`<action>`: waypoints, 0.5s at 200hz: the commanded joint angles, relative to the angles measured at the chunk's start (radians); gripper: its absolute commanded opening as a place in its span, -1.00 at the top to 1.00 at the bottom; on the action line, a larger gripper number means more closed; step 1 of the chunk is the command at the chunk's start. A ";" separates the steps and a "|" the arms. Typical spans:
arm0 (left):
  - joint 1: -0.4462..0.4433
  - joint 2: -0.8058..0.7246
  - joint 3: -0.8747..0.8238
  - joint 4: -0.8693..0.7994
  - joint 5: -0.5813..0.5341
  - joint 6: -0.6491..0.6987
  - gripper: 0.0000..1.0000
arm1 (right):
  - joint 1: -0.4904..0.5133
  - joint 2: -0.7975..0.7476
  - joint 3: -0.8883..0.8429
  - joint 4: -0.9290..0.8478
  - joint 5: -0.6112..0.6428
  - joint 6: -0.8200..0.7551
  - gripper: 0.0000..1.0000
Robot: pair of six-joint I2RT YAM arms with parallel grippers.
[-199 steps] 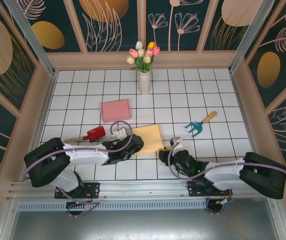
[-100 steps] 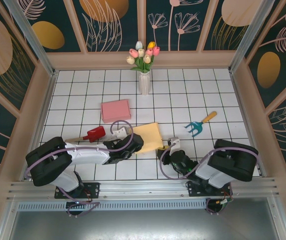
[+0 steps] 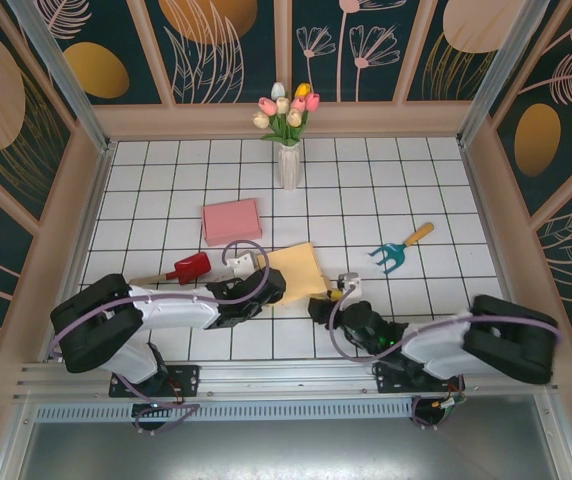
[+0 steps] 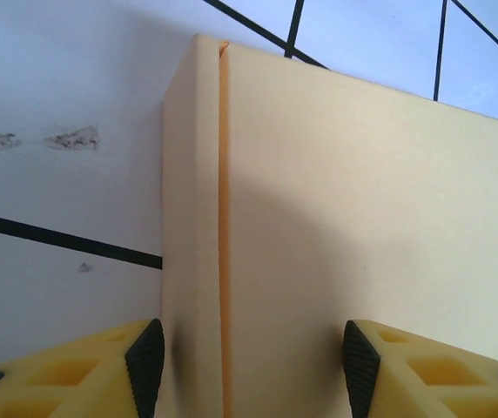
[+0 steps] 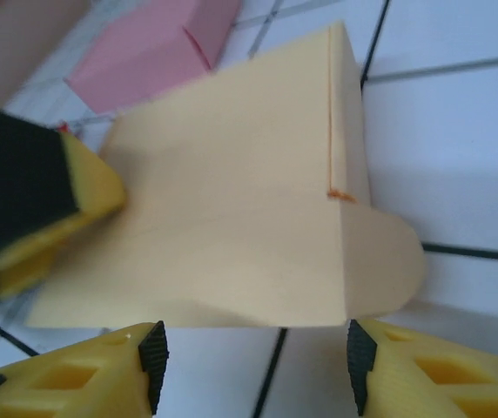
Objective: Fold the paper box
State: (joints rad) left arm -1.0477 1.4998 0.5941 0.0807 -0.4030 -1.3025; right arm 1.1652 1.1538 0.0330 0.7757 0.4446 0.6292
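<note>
Seen from above, a white tiled tabletop [image 3: 366,190] carries a pale yellow paper box [image 3: 296,268] lying flat near the front edge, between the two arms. The left tool [image 3: 272,282] sits at the box's left side and the right tool [image 3: 324,300] at its lower right corner.

In the left wrist view, the left tool [image 4: 253,366] has its jaws moderately apart. A folded edge of the paper box [image 4: 336,218] runs up between them. The left pad [image 4: 147,361] is just beside the box's side wall, while the right pad [image 4: 360,361] lies over the box's broad face, which reaches past it, so the box is not pinched.

In the right wrist view, the right tool [image 5: 253,361] is likewise open with nothing between its jaws. The paper box [image 5: 232,200] lies just ahead of it, a rounded flap [image 5: 388,261] sticking out on the right. The left tool [image 5: 31,205] touches the box's far left end.

Elsewhere on the tabletop are a pink box [image 3: 232,220], a red trowel [image 3: 181,270], a blue hand rake [image 3: 398,252] and a vase of tulips [image 3: 288,140].
</note>
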 commanded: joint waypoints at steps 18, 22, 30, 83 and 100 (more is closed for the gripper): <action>-0.007 -0.046 -0.067 0.038 -0.007 0.348 -0.20 | 0.004 -0.423 0.017 -0.468 0.043 0.008 -0.42; -0.007 -0.054 -0.075 0.055 -0.006 0.373 -0.21 | 0.002 -0.460 0.023 -0.502 0.050 0.000 -0.44; -0.008 -0.069 -0.090 0.085 0.005 0.423 -0.21 | -0.009 -0.522 0.034 -0.558 0.062 -0.022 -0.46; -0.008 -0.103 -0.112 0.104 0.038 0.588 -0.18 | -0.221 -0.552 0.048 -0.483 -0.147 -0.080 -0.44; -0.008 -0.095 -0.110 0.107 0.032 0.587 -0.18 | -0.277 -0.448 0.085 -0.422 -0.226 -0.126 -0.37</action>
State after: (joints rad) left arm -1.0477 1.4078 0.4953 0.1825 -0.3744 -0.7929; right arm 0.9531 0.6010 0.0643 0.2897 0.3672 0.5694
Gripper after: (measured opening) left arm 0.592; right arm 0.702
